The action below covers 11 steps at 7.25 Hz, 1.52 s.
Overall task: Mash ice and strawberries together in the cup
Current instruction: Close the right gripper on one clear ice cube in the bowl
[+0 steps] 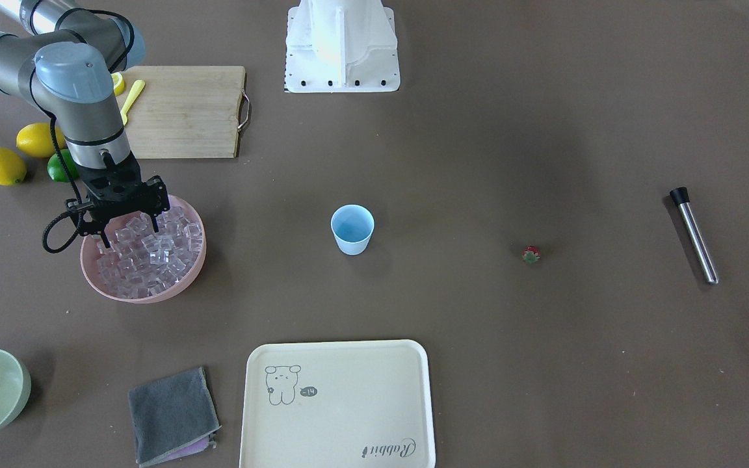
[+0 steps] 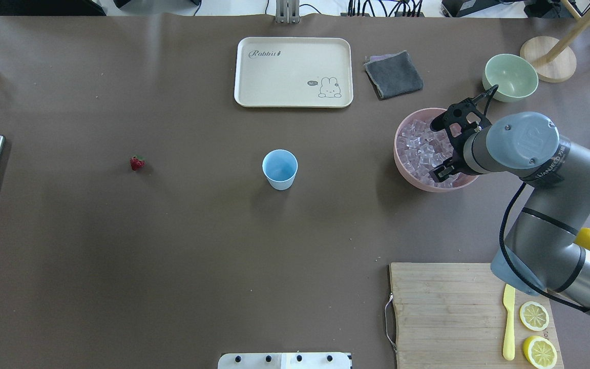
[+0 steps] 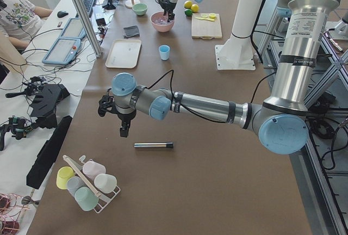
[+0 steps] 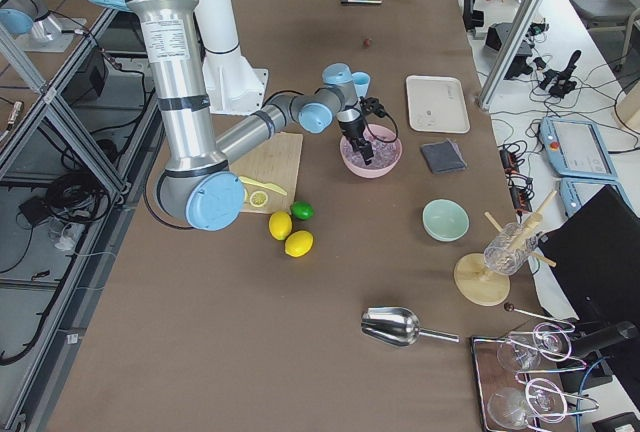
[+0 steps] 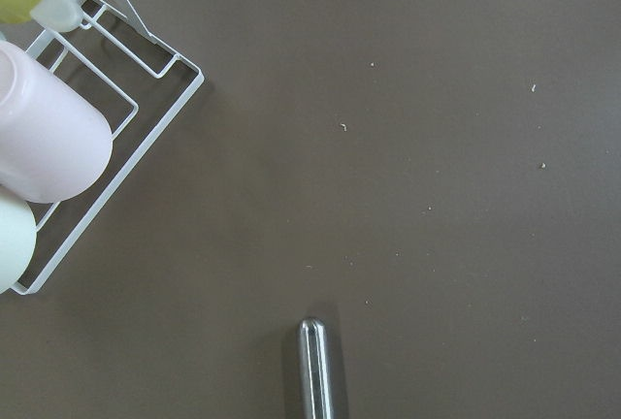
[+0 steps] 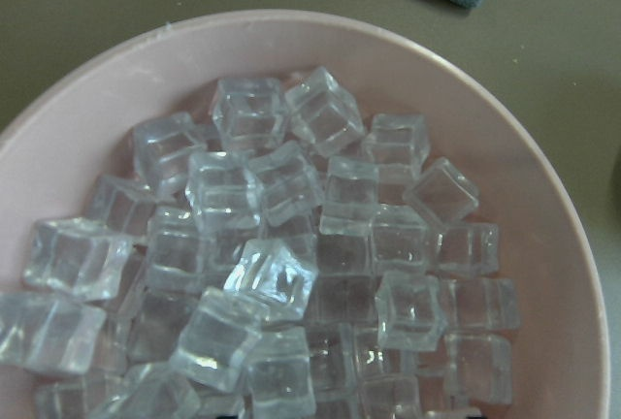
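The light-blue cup [image 1: 352, 229] [image 2: 279, 169] stands upright at the table's middle, with nothing showing inside it. A small red strawberry [image 1: 530, 254] [image 2: 137, 163] lies alone on the table toward my left side. The ice [image 1: 150, 260] [image 6: 281, 273] fills a pink bowl [image 1: 153, 296] [image 2: 402, 171]. My right gripper [image 1: 129, 233] [image 2: 441, 151] hangs open just over the ice, holding nothing. My left gripper [image 3: 124, 129] hovers near a steel muddler [image 3: 153, 145] [image 5: 315, 370]. It is open.
A cream tray [image 2: 293, 72], a grey cloth [image 2: 393, 74] and a pale green bowl [image 2: 510, 77] sit on the far side. A cutting board [image 2: 443, 307] with lemon slices and a yellow knife lies near my right base, with lemons and a lime [image 1: 61, 166] beside it. A cup rack [image 3: 87, 183] stands at the left end.
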Available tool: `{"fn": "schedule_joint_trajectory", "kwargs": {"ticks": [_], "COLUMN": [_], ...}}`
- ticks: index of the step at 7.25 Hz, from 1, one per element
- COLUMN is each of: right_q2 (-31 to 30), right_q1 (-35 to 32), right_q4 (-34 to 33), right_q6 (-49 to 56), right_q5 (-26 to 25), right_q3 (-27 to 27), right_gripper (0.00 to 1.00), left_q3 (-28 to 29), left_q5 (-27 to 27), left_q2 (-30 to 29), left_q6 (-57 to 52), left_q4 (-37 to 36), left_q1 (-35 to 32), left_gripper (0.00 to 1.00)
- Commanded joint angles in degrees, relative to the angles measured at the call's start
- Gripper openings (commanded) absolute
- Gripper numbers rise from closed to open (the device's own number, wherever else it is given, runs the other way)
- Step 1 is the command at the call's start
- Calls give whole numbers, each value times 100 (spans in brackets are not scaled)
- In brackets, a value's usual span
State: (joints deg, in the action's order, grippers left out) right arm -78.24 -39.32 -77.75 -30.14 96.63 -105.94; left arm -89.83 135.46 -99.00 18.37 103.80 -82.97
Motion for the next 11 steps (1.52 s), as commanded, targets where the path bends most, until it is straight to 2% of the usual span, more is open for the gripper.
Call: {"fn": "schedule_joint_trajectory", "kwargs": {"ticks": [1,2,3,5,6,8,11], "right_q2": [98,133,212,362,527,827,688], "right_q1": [21,-40,-188,-373,-557,-559,-568], "right_q4": [-21,-21,-30,-4,23,40,49], "right_q6": [-27,-35,-157,-342,-1022,-1877,-2651], "right_q5": [48,127,441,715,1282,1376,1385], "right_q3": [-6,-23,-15,73,169,433,434], "right_gripper": [70,75,75,75,75,74,73], "left_q3": [-8,0,0,35,105,263,229], "left_q5": [7,7,7,7,7,7,7], "left_q2": [12,21,30,56,65,92,83], "left_q6": [0,0,0,0,0,0,0], "left_q4": [17,26,26,96,201,457,474], "left_q1": [0,0,0,0,0,0,0], "left_gripper": [97,97,97,97,97,97,97]}}
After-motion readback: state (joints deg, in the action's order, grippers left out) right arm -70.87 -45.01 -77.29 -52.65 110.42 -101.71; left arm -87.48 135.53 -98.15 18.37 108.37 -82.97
